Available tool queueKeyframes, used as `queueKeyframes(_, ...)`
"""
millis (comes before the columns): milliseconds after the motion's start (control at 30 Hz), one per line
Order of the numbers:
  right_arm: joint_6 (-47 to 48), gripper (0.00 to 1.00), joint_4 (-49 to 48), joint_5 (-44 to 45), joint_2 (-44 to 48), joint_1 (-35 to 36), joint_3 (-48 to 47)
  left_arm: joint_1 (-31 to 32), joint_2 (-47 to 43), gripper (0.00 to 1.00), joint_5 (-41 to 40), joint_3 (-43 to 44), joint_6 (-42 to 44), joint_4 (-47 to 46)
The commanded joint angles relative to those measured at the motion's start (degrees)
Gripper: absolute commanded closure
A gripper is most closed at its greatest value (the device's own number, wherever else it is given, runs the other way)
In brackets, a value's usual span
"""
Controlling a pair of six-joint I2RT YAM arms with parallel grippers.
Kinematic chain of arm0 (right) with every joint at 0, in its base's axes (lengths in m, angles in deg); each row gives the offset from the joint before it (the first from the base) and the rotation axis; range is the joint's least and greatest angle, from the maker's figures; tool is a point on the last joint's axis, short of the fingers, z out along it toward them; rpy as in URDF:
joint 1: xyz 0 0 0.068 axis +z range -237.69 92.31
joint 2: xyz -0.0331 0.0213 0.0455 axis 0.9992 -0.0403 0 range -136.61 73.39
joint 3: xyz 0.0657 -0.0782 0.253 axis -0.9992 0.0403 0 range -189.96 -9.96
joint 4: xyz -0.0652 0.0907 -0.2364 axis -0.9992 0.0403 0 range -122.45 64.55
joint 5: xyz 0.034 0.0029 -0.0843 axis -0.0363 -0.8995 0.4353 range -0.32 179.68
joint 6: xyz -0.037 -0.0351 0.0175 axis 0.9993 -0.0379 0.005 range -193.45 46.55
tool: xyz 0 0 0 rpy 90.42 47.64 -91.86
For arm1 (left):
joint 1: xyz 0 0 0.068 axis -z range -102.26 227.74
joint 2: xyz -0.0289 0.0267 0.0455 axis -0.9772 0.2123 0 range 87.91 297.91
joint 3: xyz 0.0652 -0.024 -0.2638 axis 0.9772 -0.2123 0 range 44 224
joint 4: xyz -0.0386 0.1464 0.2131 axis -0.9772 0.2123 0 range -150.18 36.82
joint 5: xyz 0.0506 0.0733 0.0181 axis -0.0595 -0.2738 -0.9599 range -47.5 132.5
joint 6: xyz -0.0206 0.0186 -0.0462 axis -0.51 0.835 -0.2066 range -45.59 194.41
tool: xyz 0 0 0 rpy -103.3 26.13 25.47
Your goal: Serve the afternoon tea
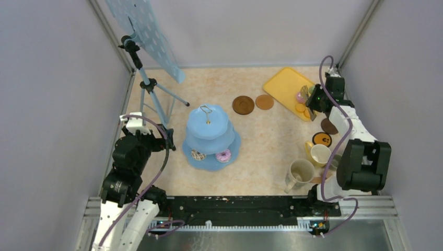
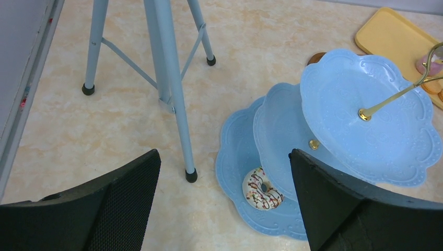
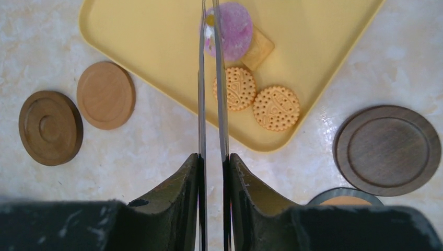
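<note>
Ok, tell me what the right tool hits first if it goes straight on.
The right tool, shut on the metal tongs, points at the yellow tray; the tongs' tips would probably meet the purple treat first, though depth is unclear.

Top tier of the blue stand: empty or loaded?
Empty: the top tier is bare; donuts lie only on the bottom tier.
</note>
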Motion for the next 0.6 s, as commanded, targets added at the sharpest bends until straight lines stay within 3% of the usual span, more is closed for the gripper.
queueKeyframes(0, -1.5, 0.79, -4.6, -3.0, -3.4, -0.6, -2.4, -0.4, 0.4, 0.01, 0.7, 0.7, 0.1, -1.8)
queueKeyframes(133, -1.5, 0.77, -5.0, -3.5, -6.0, -1.4, -3.3, -0.4, 0.3, 0.01, 0.7, 0.7, 0.1, -1.8)
queueKeyframes(433, 1.8, 0.56, -0.8, -0.8, -6.2, -1.4, -5.4, -0.4, 0.3, 0.01, 0.9, 0.5, 0.4, -2.2)
queueKeyframes(567, 2.4, 0.54, 0.5, 0.0, -6.9, -1.4, -6.1, -0.4, 0.2, 0.01, 1.2, 0.3, 0.5, -2.3)
